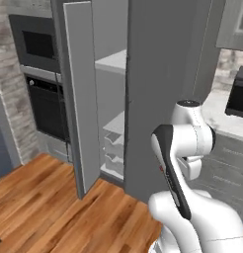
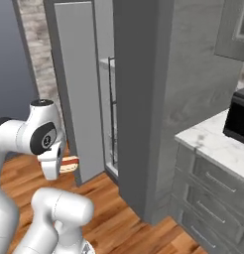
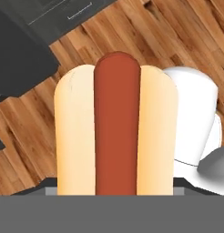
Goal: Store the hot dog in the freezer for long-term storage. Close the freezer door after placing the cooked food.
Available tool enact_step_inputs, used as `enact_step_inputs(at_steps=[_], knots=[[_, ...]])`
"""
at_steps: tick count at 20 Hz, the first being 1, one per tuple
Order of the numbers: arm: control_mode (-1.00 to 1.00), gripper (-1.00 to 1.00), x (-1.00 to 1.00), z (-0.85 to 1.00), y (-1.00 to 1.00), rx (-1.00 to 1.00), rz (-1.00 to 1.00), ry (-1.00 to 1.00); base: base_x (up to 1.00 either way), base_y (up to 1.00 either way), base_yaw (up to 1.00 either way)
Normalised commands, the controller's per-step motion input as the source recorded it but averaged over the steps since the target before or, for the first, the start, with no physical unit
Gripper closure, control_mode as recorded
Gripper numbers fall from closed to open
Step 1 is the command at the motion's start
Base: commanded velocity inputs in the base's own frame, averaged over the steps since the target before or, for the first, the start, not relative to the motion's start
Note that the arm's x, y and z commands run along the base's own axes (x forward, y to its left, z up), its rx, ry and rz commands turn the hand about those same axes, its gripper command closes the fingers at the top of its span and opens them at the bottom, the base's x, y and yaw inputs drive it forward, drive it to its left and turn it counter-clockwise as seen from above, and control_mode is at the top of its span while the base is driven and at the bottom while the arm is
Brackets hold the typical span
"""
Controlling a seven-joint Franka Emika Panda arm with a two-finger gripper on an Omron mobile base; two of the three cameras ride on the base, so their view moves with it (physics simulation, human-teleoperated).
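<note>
The hot dog (image 3: 114, 127), an orange-yellow bun with a red sausage strip, stands close in front of the hand camera over the wooden floor. My gripper (image 2: 60, 164) is shut on it, low at the left and in front of the freezer. In the right base view the hot dog (image 2: 70, 162) pokes out sideways from the white hand. The freezer (image 1: 158, 89) is a tall dark grey cabinet. The freezer door (image 1: 83, 99) stands open to the left, with its pale inner lining showing. White shelves (image 1: 115, 63) and drawers (image 1: 113, 146) show in the gap.
A black built-in oven (image 1: 47, 106) stands left of the freezer, with a dark appliance (image 1: 37, 44) above it. To the right lies a marble counter (image 2: 218, 144) over grey drawers (image 2: 213, 188), carrying a black microwave (image 2: 238, 116). Wooden floor (image 1: 49, 207) spreads in front.
</note>
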Motion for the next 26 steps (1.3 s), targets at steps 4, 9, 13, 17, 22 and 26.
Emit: enact_step_inputs(at_steps=[4, 9, 13, 17, 22, 26], knots=[[1.00, 1.00, 0.00, 0.00, 0.00, 0.00, 0.00, 0.00, 0.59, 0.94, -0.29], [1.00, 1.00, 0.00, 0.00, 0.00, 0.00, 0.00, 0.00, 0.54, 0.66, -0.35], [1.00, 1.00, 0.00, 0.00, 0.00, 0.00, 0.00, 0.00, 0.30, 0.57, -0.46], [1.00, 1.00, 0.00, 0.00, 0.00, 0.00, 0.00, 0.00, 0.20, 0.42, -0.53], [1.00, 1.00, 0.00, 0.00, 0.00, 0.00, 0.00, 0.00, 0.11, 0.56, -0.27], [1.00, 1.00, 0.00, 0.00, 0.00, 0.00, 0.00, 0.00, 0.28, 0.37, 0.00]])
